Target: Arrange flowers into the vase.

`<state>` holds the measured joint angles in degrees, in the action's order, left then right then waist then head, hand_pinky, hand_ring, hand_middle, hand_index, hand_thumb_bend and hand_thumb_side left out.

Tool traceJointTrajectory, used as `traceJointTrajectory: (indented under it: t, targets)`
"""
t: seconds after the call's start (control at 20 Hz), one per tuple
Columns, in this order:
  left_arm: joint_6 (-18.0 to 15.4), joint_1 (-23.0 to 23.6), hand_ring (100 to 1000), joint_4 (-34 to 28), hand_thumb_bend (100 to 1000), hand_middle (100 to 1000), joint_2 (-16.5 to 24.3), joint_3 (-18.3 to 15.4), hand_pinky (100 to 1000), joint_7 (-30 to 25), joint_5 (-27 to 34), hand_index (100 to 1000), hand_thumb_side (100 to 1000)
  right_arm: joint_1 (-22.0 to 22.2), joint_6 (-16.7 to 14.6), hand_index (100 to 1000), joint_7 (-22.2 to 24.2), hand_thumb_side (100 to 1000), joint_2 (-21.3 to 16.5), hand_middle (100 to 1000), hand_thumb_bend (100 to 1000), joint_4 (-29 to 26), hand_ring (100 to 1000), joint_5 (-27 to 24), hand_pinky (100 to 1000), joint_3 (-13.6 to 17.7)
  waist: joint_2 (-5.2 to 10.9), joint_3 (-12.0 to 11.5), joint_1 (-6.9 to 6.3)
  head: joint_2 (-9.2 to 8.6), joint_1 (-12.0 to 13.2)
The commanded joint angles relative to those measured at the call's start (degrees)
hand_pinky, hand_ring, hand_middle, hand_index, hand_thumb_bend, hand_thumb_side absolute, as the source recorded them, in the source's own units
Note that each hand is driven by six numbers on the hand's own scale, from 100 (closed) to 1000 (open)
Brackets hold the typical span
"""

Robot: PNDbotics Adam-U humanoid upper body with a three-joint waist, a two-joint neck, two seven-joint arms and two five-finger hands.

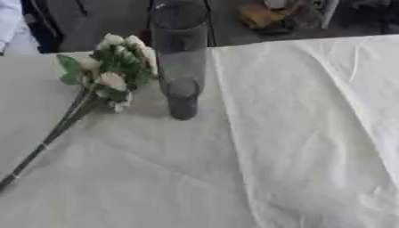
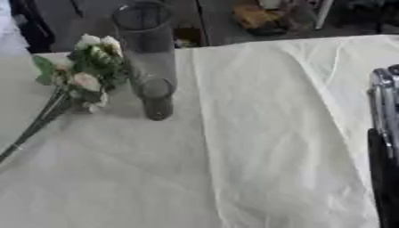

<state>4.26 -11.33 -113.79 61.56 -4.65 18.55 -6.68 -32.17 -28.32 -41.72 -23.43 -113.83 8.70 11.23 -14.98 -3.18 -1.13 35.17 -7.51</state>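
On the cloth-covered desk (image 1: pixel 311 133), the flowers (image 1: pixel 113 71) lay beside the upright vase (image 1: pixel 179 58), while the right hand (image 2: pixel 384 147) showed at the edge, its grip indiscernible.

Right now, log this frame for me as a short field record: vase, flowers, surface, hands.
vase: tall clear glass cylinder vase, upright, no flowers inside
flowers: bunch of pale roses with green leaves and long stems, lying on the cloth left of the vase
surface: cream cloth-covered table
right hand: right hand at right edge of the right eye view, fingers unclear
left hand: not in view
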Motion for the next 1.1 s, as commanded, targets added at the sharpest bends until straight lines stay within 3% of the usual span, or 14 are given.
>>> traceJointTrajectory:
  t: [0.05, 0.35, 0.4, 0.6, 1.1]
  targets:
    - [2.98, -0.15, 874, -0.78, 327, 931, 3.04, -1.25, 804, -2.95, -3.15, 1000, 725, -0.34, -0.64, 847, -0.92, 865, -1.08, 783, 100, -0.77, 802, 0.04, 696, 0.21, 1.03, 0.0, -0.19, -0.88, -0.95]
    - [8.52, 3.21, 873, -0.8, 313, 926, 4.18, -1.97, 807, -8.49, -7.3, 1000, 733, -0.33, -0.59, 847, -1.07, 864, -1.14, 782, 100, -0.77, 802, 0.16, 697, 0.24, 0.8, -0.29, -0.12, -2.22, -2.38]
    - [9.44, 3.83, 875, -0.8, 282, 927, 4.21, -2.11, 808, -9.41, -7.29, 1000, 713, -0.33, -0.57, 847, -1.08, 862, -1.12, 782, 100, -0.77, 802, 0.18, 697, 0.25, 0.74, -0.39, -0.1, -2.27, -2.49]
    - [13.18, 5.52, 876, -0.8, 300, 927, 4.37, -2.97, 811, -13.15, -6.24, 1000, 740, -0.38, -0.57, 847, -1.16, 865, -1.18, 782, 100, -0.77, 801, 0.26, 697, 0.28, 0.62, -0.55, 0.07, -2.47, -2.72]
    - [22.3, 4.35, 886, -0.79, 359, 930, 5.45, -1.82, 823, -22.27, -5.8, 1000, 684, -0.7, -0.73, 847, -1.11, 867, -1.05, 783, 100, -0.77, 801, 0.2, 699, 0.12, 0.16, -0.11, 0.27, -2.73, -2.74]
